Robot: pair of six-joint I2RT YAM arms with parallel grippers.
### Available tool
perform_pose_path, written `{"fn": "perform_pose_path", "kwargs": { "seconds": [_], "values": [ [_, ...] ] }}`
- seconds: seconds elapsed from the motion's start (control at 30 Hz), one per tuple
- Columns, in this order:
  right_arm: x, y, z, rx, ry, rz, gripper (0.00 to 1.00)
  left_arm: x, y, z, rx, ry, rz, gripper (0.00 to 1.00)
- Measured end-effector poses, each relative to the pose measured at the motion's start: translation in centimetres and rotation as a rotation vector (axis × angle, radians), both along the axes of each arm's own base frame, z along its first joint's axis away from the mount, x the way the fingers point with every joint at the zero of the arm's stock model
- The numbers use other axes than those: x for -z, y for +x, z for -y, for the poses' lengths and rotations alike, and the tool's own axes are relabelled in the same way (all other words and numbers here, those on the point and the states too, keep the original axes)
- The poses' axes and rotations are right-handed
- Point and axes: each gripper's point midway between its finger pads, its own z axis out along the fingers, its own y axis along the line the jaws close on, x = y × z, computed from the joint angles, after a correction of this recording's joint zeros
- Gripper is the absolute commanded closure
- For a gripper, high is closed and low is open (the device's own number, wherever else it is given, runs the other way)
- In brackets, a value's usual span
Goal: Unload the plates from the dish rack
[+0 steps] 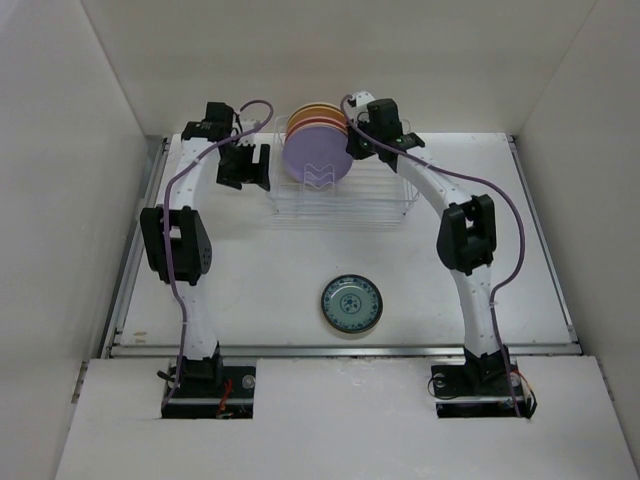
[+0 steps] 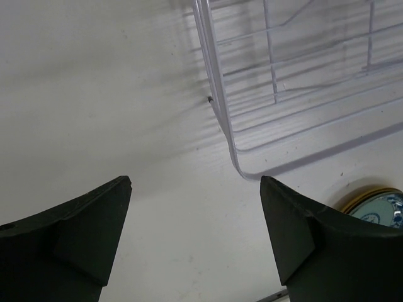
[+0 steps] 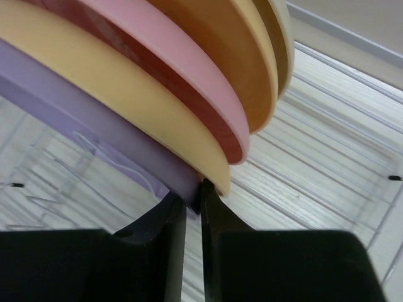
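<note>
The lavender plate stands upright in the dish rack at upper centre; the right gripper, jaws narrow, pinches its right rim. The left gripper hangs wide, empty, left of it.

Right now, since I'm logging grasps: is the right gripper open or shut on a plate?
Shut on the lavender plate: in the right wrist view the right gripper pinches its rim, with only a slit between the fingers.
</note>
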Motion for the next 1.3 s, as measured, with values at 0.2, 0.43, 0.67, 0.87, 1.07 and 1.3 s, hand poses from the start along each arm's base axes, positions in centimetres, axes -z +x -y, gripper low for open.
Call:
{"fn": "perform_pose_path", "kwargs": {
  "seconds": [0.2,0.43,0.67,0.87,1.07,1.3],
  "values": [
    [0.7,0.5,1.2,0.036,-0.081,0.025,1.0,1.6,0.8,0.1,-0.015,-0.002,-0.031,0.19],
    [-0.8,-0.4,1.1,0.057,-0.108,0.049,1.0,2.5,0.2,0.3,-0.034,-0.019,-0.058,0.19],
    [-7.4,-1.9,1.5,0.098,-0.066,0.134,1.0,1.7,0.0,0.5,-0.042,-0.036,-0.047,0.19],
    [-16.1,-5.4,0.4,0.078,0.062,0.247,1.0,0.9,0.0,0.8,-0.044,-0.055,-0.033,0.19],
    [-17.5,-6.9,0.3,0.071,0.089,0.253,1.0,0.9,-0.2,0.7,-0.054,-0.057,-0.042,0.19],
    [-10.9,-11.6,-1.9,-0.133,0.064,0.0,1.0,0.9,0.4,-2.0,-0.155,-0.003,-0.036,0.16]
  ]
}}
